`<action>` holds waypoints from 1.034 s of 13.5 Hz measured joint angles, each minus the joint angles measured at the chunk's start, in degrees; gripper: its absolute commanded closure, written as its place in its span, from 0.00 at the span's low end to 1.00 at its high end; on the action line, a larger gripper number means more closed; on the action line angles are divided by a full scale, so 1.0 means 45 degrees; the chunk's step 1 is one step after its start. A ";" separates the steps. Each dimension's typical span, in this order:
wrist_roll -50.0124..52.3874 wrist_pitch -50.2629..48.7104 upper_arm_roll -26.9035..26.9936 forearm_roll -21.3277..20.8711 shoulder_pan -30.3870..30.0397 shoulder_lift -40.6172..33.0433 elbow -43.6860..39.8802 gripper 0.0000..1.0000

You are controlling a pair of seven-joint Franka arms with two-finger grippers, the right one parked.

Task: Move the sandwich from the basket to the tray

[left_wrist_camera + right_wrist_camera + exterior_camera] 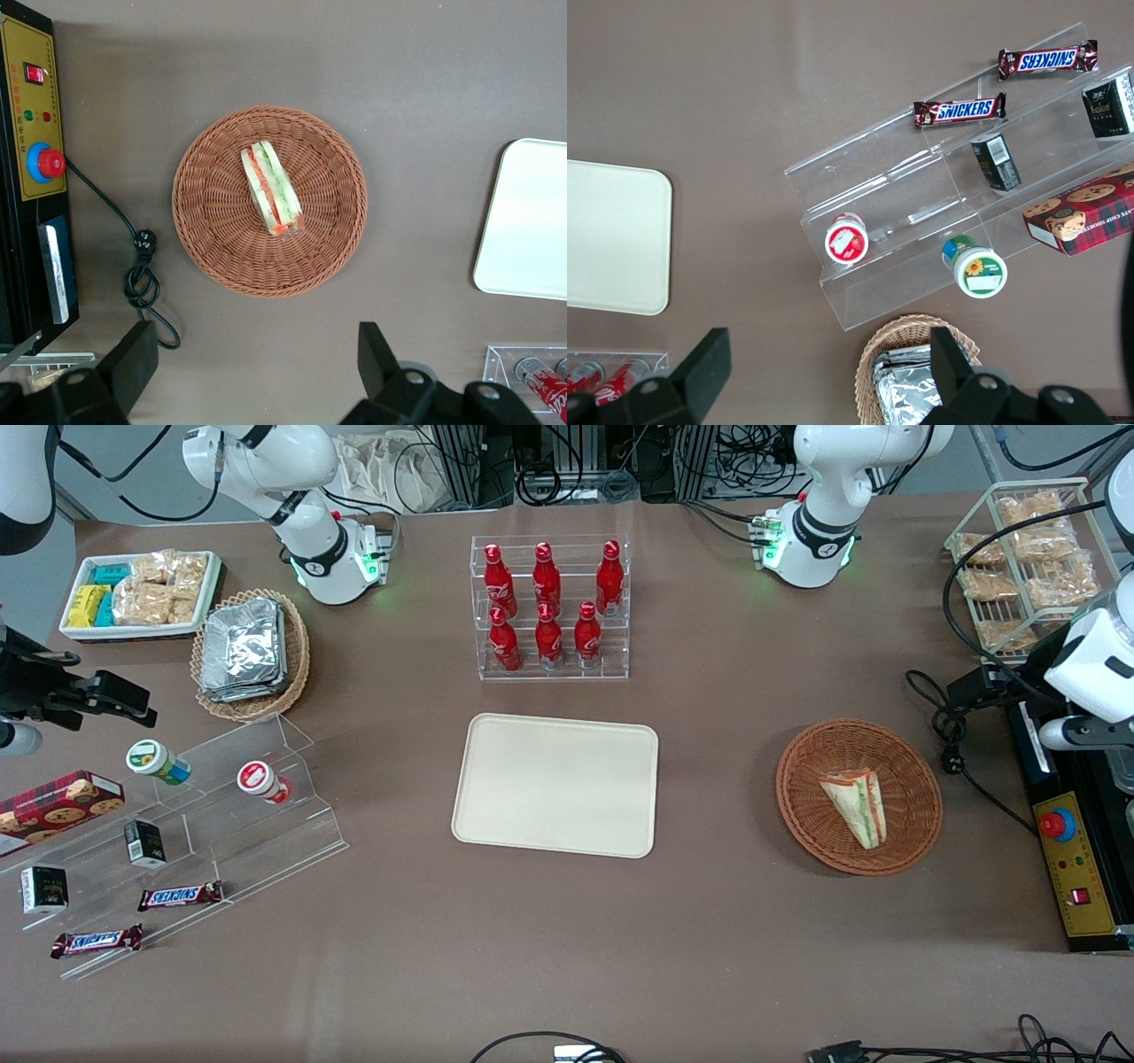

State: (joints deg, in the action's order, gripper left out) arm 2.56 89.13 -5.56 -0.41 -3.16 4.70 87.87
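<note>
The sandwich [855, 806] [271, 189], a white-bread wedge with green and orange-red layers on its cut edge, lies in the middle of the reddish-brown wicker basket [912, 815] [213, 212]. The cream tray [556, 784] [527, 221] lies flat beside the basket, toward the parked arm's end, with nothing on it. My gripper [257, 345] hangs high above the table, open wide, with only bare tabletop between its fingers. It is well clear of the basket's rim and touches nothing.
A black and yellow control box [1067, 868] [35, 159] with a red button and a loose black cable [952, 744] [142, 266] lie by the basket, at the working arm's end. An acrylic rack of red bottles [551, 607] stands farther from the front camera than the tray.
</note>
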 measured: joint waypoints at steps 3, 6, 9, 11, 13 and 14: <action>0.0000 -0.0029 0.0000 0.0002 0.0000 0.0001 -0.0002 0.00; -0.0015 -0.0246 0.0000 0.0002 0.0000 0.0021 -0.0005 0.00; -0.0017 -0.0349 -0.0001 0.0003 0.0000 0.0264 -0.0004 0.00; -0.0016 -0.0471 -0.0002 0.0008 0.0000 0.0448 -0.0004 0.00; -0.0015 -0.0481 -0.0002 0.0011 0.0000 0.0568 -0.0003 0.00; -0.0008 -0.0480 -0.0002 0.0012 0.0000 0.0637 -0.0002 0.00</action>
State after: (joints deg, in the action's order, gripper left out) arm 2.52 86.97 -5.57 -0.36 -3.16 7.57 87.86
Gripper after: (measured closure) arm 0.000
